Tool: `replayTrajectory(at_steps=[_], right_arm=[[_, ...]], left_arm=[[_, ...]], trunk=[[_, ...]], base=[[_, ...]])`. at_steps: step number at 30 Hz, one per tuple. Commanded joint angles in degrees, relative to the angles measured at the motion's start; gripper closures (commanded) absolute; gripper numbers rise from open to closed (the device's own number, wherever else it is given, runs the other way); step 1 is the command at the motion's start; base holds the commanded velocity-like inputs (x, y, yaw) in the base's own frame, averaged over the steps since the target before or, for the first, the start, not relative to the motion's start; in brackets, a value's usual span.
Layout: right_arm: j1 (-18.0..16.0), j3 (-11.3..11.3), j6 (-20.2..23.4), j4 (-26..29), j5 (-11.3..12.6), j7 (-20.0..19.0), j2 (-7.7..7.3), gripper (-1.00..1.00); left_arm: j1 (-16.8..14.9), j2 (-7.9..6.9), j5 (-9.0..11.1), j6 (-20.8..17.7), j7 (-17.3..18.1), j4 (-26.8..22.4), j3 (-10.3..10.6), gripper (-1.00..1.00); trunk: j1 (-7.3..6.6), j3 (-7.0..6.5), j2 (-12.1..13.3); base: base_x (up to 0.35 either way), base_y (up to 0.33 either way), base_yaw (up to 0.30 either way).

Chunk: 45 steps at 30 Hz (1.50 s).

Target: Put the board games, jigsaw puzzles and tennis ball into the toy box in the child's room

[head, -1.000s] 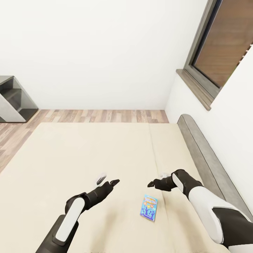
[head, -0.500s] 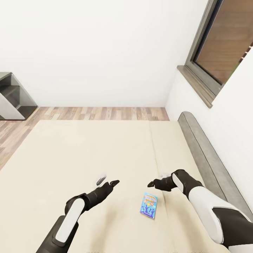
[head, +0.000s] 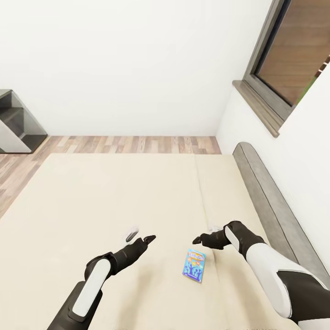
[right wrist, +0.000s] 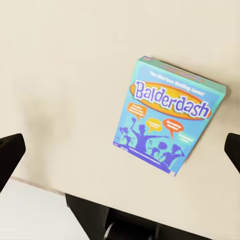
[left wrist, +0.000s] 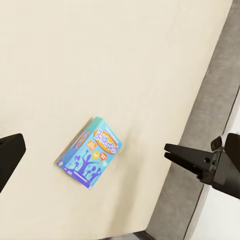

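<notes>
Beige mattress of bed (head: 114,192) across most of head view, grey frame and headboard (head: 270,206) along its right edge. Dark grey shelving (head: 16,121) at far left on wood-plank floor (head: 133,144), beyond bed's far edge. White walls; brown-framed window (head: 293,55) upper right.

Left gripper (head: 140,237) over mattress, toward bed's near edge, left of middle. Jaws parted: one pale finger, one dark finger, clear gap between, nothing held. Black-and-white forearm trailing back toward near edge.

Blue board game (head: 195,265) flat on mattress, between the two grippers and a little nearer bed's near edge than either. Touching neither gripper. Lies just left of the faint seam (head: 201,201) running down mattress, well clear of headboard.

Right gripper (head: 204,234) just beyond box toward bed's far side, raised above mattress. Fingertips dark, one pale finger behind; jaws apart, empty.

Left wrist view: same blue board game (left wrist: 91,152) lying tilted on beige, right gripper (left wrist: 192,159) off to one side against grey frame strip; dark left fingertips (left wrist: 9,155) at frame edges, wide apart.

Right wrist view: blue board game (right wrist: 170,116) close, face up, lettered "Balderdash" in an orange oval, purple silhouetted figures and orange speech bubbles below. Dark fingertips (right wrist: 10,152) at both picture edges, wide apart, box lying between them on mattress, not touched.
</notes>
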State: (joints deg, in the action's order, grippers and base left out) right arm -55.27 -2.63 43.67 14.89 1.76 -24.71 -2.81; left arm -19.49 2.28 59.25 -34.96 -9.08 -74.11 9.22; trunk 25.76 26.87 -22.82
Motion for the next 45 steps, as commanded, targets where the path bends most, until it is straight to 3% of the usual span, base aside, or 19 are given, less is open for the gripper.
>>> replayTrajectory(at_steps=[1, 45], right_arm=[[0.0, -0.3, 0.4, 0.1, 0.2, 0.0, -0.01, -1.00], [0.1, -0.3, -1.2, 0.1, 0.2, -0.3, 0.17, -1.00]], left_arm=[[0.0, 0.01, 0.6, -0.2, -0.5, -0.1, 0.0, -1.00], [0.0, -0.08, 0.4, -0.1, 0.4, 0.2, 0.1, -1.00]], trunk=[[0.03, 0.18, -0.1], [0.03, 4.30, -0.1]], base=[[0.000, 0.000, 0.000], [0.000, 0.000, 0.000]])
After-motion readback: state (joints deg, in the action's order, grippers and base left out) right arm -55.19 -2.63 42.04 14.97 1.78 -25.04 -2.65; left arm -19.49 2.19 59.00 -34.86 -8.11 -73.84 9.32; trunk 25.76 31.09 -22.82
